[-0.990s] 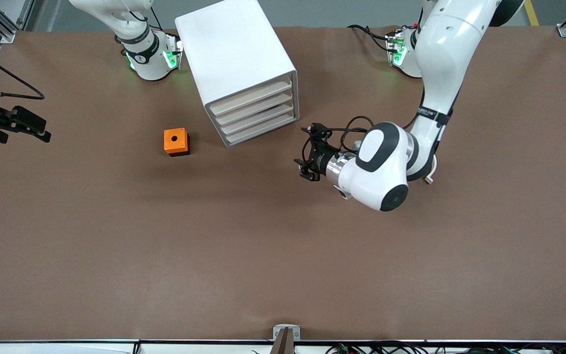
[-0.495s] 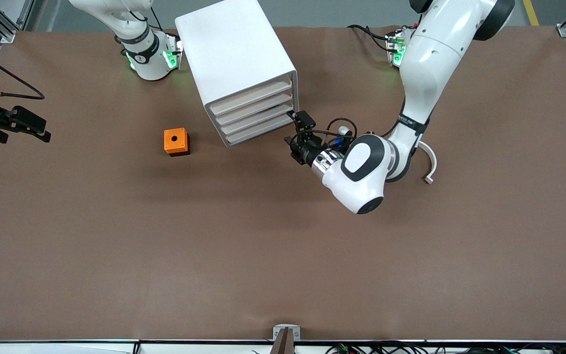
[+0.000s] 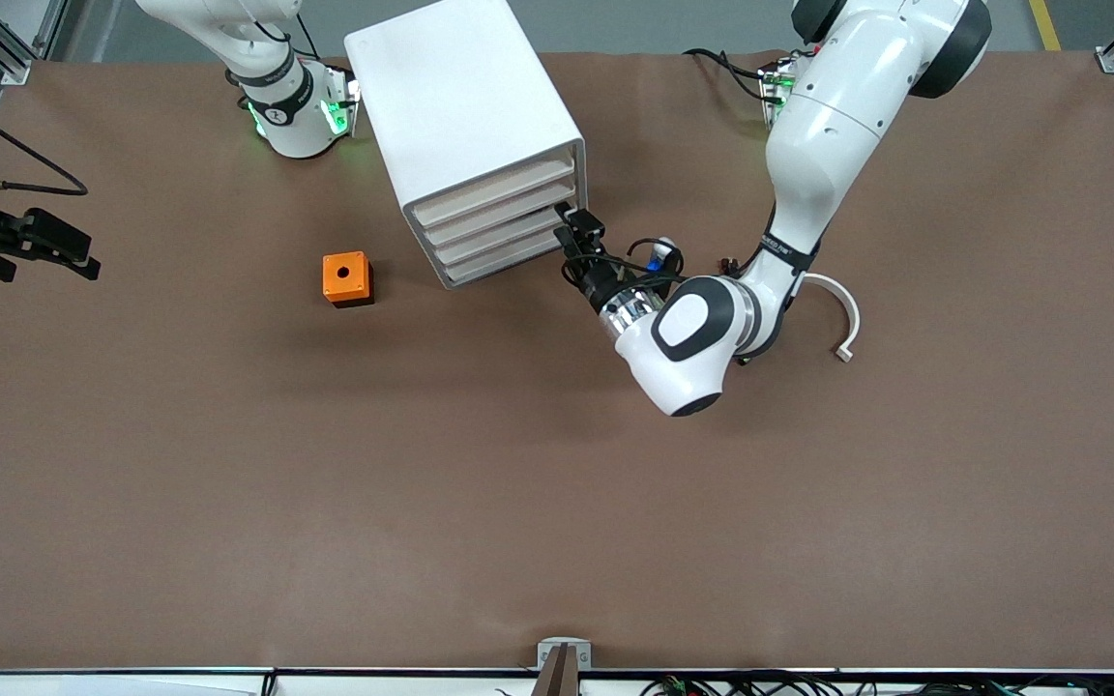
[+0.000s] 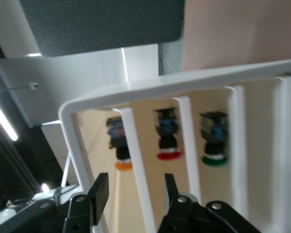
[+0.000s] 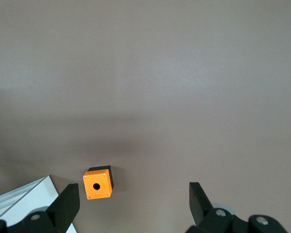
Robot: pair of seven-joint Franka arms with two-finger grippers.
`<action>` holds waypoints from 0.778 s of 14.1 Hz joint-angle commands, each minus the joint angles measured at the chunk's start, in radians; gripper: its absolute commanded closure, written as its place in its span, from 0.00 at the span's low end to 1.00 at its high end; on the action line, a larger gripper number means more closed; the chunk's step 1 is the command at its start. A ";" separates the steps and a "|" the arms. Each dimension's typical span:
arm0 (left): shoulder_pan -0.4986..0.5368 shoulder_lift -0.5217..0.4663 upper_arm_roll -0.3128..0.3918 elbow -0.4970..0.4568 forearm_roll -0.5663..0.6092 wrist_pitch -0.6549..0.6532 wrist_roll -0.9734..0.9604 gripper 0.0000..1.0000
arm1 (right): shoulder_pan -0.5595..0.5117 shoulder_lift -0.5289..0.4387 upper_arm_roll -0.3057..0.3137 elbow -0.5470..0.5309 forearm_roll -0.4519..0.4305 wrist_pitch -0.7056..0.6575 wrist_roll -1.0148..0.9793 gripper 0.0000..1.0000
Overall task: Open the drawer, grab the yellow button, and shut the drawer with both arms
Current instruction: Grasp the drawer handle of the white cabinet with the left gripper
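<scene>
A matte brown, faintly creased bench [image 3: 557,483] carries a big white boxy cabinet [image 3: 460,106] with smooth rounded edges and four shallow drawers stacked in its front, each with a pale beige face. The drawer [image 3: 494,188] that is uppermost sits flush with the other three, closed. The left gripper [image 3: 571,230], black and angular on a glossy white arm with black bands, is at the cabinet's front corner toward the left arm's end of the bench, level with the upper drawers; its two fingers [image 4: 99,190] stand apart with nothing between them, straddling a white rib of the cabinet in the left wrist view. That view looks through the translucent white frame [image 4: 136,160] and shows three small cylindrical push-buttons with dark bodies, one per drawer: the button [image 4: 118,143] with the orange cap, a red-capped one [image 4: 167,138] and a green-capped one [image 4: 213,143]. Which drawer holds which cannot be told for certain. An orange cube [image 3: 346,277] with a round hole in its top and a black base stands on the bench beside the cabinet, toward the right arm's end. The right gripper [image 5: 136,206] waits in the air over the bench at that end, its two flat black fingers [image 5: 67,203] spread wide and holding nothing.
</scene>
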 commanded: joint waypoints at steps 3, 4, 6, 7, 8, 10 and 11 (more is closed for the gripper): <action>-0.042 0.007 0.003 0.008 -0.016 -0.055 -0.069 0.50 | -0.003 -0.031 0.001 -0.026 0.001 0.002 0.004 0.00; -0.046 0.005 0.003 0.003 -0.014 -0.055 -0.086 0.50 | -0.003 -0.031 0.001 -0.025 0.001 0.004 0.005 0.00; -0.053 0.007 0.001 0.000 -0.010 -0.059 -0.098 0.50 | -0.003 -0.031 0.001 -0.026 0.001 0.002 0.008 0.00; -0.053 0.007 0.001 -0.008 -0.008 -0.061 -0.108 0.50 | -0.003 -0.031 0.001 -0.026 0.001 0.002 0.011 0.00; -0.058 0.007 0.001 -0.012 -0.007 -0.062 -0.117 0.51 | -0.003 -0.031 0.001 -0.026 0.001 0.002 0.013 0.00; -0.069 0.007 0.001 -0.018 -0.005 -0.078 -0.126 0.53 | -0.001 -0.033 0.001 -0.026 0.001 0.002 0.013 0.00; -0.079 0.007 0.003 -0.026 -0.005 -0.084 -0.132 0.53 | -0.003 -0.033 0.001 -0.026 0.001 0.002 0.013 0.00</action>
